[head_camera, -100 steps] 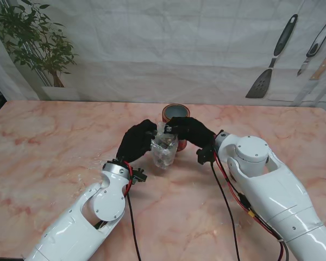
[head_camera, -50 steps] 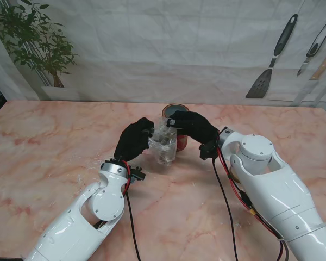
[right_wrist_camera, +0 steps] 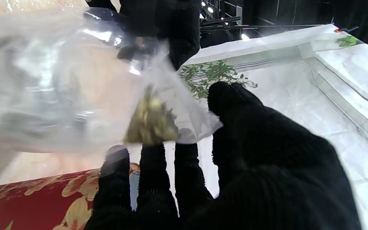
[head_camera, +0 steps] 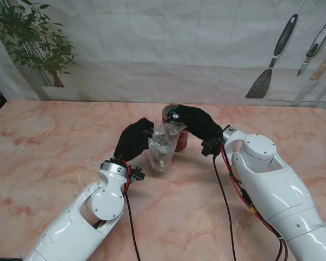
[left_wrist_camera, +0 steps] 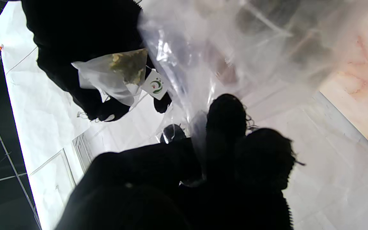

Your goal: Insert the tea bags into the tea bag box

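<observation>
My left hand (head_camera: 133,139) pinches the clear plastic bag (head_camera: 163,148) up off the table. My right hand (head_camera: 194,123) holds one tea bag (right_wrist_camera: 152,123), see-through with yellow bits, over the red tea bag box (head_camera: 179,142).

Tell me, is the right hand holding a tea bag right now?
Yes, the right hand pinches a tea bag with its paper tag beside the clear plastic bag.

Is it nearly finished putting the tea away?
Not yet. Done: the right hand has a tea bag out of the plastic bag, which the left hand holds up. Left: dropping it into the red tin, then the remaining bags.
</observation>
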Controlling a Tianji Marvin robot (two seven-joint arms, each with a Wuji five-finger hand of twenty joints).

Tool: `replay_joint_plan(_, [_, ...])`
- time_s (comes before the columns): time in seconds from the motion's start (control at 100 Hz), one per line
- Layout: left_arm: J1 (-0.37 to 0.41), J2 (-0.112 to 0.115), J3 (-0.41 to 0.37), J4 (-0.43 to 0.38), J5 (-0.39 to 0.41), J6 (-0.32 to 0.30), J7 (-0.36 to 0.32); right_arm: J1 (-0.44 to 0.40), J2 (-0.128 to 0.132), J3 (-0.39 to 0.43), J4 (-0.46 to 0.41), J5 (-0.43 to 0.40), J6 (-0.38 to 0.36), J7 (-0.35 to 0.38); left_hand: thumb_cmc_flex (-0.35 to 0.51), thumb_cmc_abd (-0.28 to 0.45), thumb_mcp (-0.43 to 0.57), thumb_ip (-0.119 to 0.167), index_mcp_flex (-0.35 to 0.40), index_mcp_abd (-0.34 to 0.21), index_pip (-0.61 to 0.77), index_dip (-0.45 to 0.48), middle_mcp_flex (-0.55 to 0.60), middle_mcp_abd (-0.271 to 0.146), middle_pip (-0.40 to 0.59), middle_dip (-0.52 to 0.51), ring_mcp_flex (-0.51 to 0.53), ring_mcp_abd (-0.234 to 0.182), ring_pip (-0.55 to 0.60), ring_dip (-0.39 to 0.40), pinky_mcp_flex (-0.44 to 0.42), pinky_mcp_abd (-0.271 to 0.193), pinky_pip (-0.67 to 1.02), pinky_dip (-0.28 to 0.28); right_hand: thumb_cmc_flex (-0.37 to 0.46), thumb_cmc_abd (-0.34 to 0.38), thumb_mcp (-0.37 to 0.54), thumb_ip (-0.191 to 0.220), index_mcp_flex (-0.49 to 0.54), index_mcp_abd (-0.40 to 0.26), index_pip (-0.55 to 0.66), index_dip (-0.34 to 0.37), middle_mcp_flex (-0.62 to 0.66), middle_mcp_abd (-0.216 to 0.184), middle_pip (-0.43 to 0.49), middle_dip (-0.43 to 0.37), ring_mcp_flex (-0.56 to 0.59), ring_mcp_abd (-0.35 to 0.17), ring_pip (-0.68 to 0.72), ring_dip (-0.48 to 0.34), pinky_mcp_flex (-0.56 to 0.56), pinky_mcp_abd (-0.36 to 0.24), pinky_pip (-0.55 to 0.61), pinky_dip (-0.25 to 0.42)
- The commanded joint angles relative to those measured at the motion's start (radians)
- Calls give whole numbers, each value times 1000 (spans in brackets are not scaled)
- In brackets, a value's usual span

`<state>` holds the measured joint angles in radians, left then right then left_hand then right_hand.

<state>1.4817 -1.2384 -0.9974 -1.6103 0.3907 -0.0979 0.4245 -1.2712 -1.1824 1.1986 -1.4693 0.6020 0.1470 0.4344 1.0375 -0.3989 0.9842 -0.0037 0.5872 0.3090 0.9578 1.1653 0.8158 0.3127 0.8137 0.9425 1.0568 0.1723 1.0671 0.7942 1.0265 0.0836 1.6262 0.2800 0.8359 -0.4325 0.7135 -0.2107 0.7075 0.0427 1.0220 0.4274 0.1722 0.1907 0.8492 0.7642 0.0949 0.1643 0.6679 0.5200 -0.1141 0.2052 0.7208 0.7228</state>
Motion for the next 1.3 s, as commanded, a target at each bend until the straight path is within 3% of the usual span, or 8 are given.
replay_joint_plan(0.0, [1, 1, -1, -9, -1, 4, -15, -3, 0, 2, -8, 4, -19, 22, 117, -1, 73, -11, -16, -7, -6, 9, 8, -54, 35, 36, 9, 77, 26, 12, 16, -86, 35, 7, 46, -7, 34, 29, 60, -102, 38, -1, -1, -25, -23, -25, 1, -43, -28, -14, -2, -41, -27, 16])
replay_joint_plan(0.19, [4, 1, -7, -7, -7, 3, -14, -11, 3, -2, -26, -11, -46, 12, 117, -1, 73, -11, -15, -6, -6, 10, 9, -54, 35, 37, 8, 77, 26, 12, 16, -87, 35, 7, 51, -14, 44, 26, 67, -88, 36, -2, 17, -22, -37, -40, 4, -40, -43, -14, 3, -41, -37, 19])
replay_joint_plan(0.63, [35, 5, -43, -25, -16, 10, -19, 8, 2, -3, -62, -80, -51, -64, 118, -2, 72, -12, -14, -5, -8, 10, 8, -53, 34, 37, 8, 76, 26, 12, 16, -86, 35, 7, 54, -18, 61, 12, 71, -66, 27, 9, 33, -16, 57, 14, -2, -21, 64, 45, 16, -52, -32, 42])
replay_joint_plan(0.94, [72, 8, -77, -60, -21, -10, -12, 69, -17, -16, -43, -126, -14, -157, 120, -5, 71, -13, -13, -3, -11, 10, 9, -50, 32, 37, 8, 80, 27, 13, 16, -83, 37, 8, 52, -18, 63, 10, 73, -68, 23, 12, 44, -16, 77, 31, 6, -13, 100, 57, 26, -69, -16, 46])
replay_joint_plan(1.29, [91, 11, -96, -78, -19, -18, -14, 164, -57, -52, 52, -142, 27, -262, 122, -7, 72, -14, -13, -3, -11, 10, 11, -48, 31, 38, 9, 81, 29, 13, 16, -82, 39, 9, 50, -22, 65, 9, 78, -63, 21, 8, 58, -13, 89, 44, 21, -10, 122, 63, 37, -74, 4, 46])
